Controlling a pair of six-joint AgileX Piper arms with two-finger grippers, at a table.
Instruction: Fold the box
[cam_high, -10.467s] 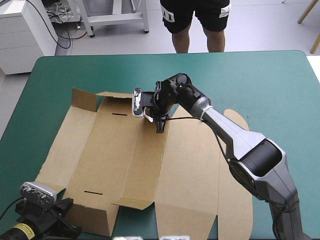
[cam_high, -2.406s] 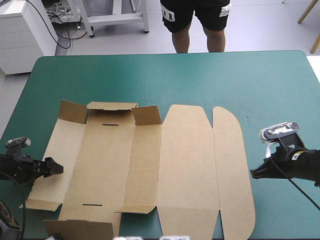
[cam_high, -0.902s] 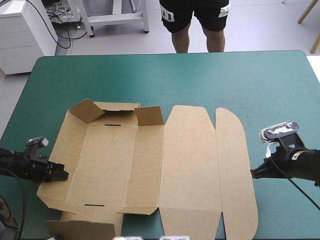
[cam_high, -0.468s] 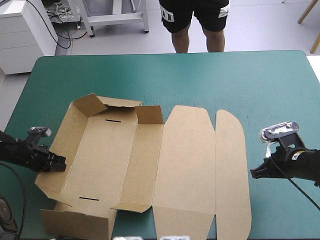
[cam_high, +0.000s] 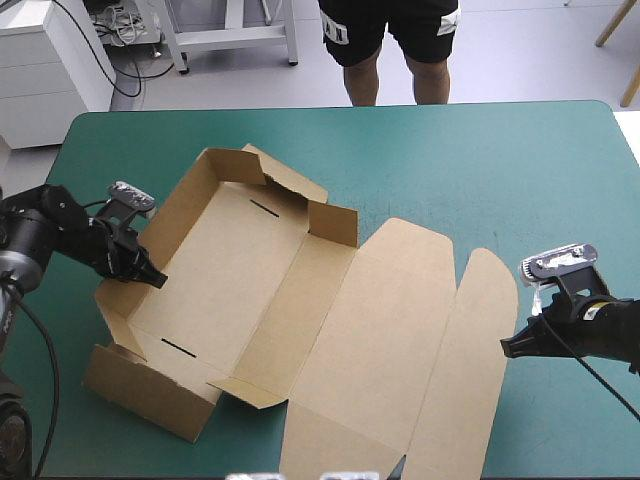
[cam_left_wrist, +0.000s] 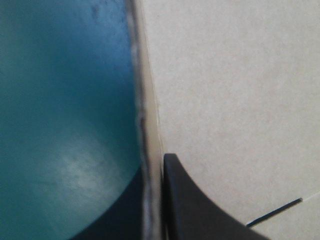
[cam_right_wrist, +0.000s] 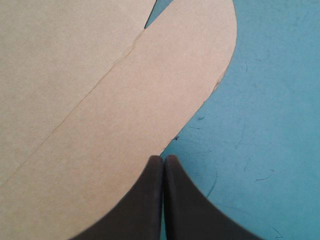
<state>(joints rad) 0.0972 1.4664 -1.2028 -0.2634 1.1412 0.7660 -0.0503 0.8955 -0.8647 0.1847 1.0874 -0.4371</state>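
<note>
I am pinching the raised long wall of the brown box (cam_high: 300, 300) with my left gripper (cam_high: 155, 281), one black finger inside the wall and one outside, the board sandwiched between them. The box is lying at a slant on the left and middle of the teal-green cover (cam_high: 500, 160), its end walls and left long wall standing up, the rest of the sheet lying flat. My right gripper (cam_high: 508, 349) is pressing its fingers together into a point, well above the curved edge of the rounded flap (cam_high: 478, 300).
</note>
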